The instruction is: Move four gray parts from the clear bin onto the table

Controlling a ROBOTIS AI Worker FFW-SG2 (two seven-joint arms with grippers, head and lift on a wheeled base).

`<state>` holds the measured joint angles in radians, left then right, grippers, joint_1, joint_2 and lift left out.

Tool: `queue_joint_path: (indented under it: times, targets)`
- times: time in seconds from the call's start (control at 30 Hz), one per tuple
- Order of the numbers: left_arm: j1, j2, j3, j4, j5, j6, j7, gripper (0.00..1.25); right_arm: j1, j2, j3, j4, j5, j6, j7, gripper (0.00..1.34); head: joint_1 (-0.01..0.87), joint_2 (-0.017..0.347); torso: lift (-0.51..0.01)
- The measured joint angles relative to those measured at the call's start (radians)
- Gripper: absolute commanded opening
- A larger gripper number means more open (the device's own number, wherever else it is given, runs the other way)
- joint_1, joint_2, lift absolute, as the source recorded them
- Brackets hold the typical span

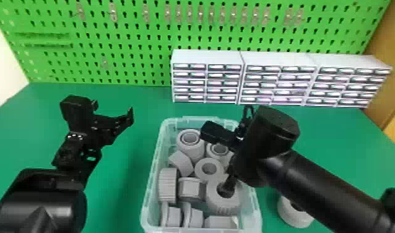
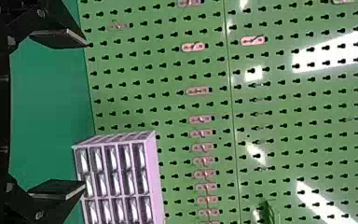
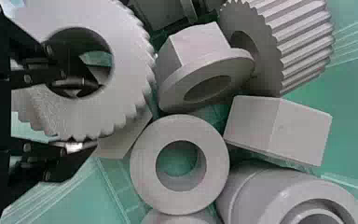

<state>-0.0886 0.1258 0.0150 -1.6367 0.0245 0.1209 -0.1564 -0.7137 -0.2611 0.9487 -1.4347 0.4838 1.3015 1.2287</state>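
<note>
In the head view my right gripper point(image 1: 233, 183) reaches down into the clear bin point(image 1: 146, 198), at a ridged gray ring point(image 1: 222, 204) near the bin's right wall. The right wrist view has one finger inside the hole of the ridged ring point(image 3: 126, 60) and the other against its toothed rim; my right gripper point(image 3: 96, 114) is closing on the ring's wall. Several gray parts point(image 1: 208, 169) lie around it. One round gray part point(image 1: 291, 217) rests on the table right of the bin. Left of the bin my left gripper point(image 1: 113, 111) is held open, also in the left wrist view point(image 2: 85, 115).
White drawer cabinets point(image 1: 206, 83) stand at the back of the green table point(image 1: 125, 173), before a green pegboard point(image 1: 138, 37). My right forearm crosses above the bin's right wall and the round part on the table.
</note>
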Motion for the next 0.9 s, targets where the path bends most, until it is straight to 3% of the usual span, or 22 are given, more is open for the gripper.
queue_joint_path:
  times: [0.2,0.6,0.9]
  targets:
    - [0.002,0.000,0.000,0.000,0.000,0.000,0.000,1.04,0.000,0.000,0.007,-0.027,0.057,0.001,0.000,0.10,0.678,0.034,-0.050]
    - [0.003,0.000,0.000,0.000,0.000,0.000,0.000,1.04,0.008,0.008,-0.029,-0.042,0.074,0.001,0.000,0.10,0.678,0.034,-0.050]
    - [0.003,0.000,0.001,0.000,0.000,0.000,0.000,1.04,0.036,0.062,-0.195,-0.059,0.140,0.000,0.000,0.10,0.678,0.034,-0.050]
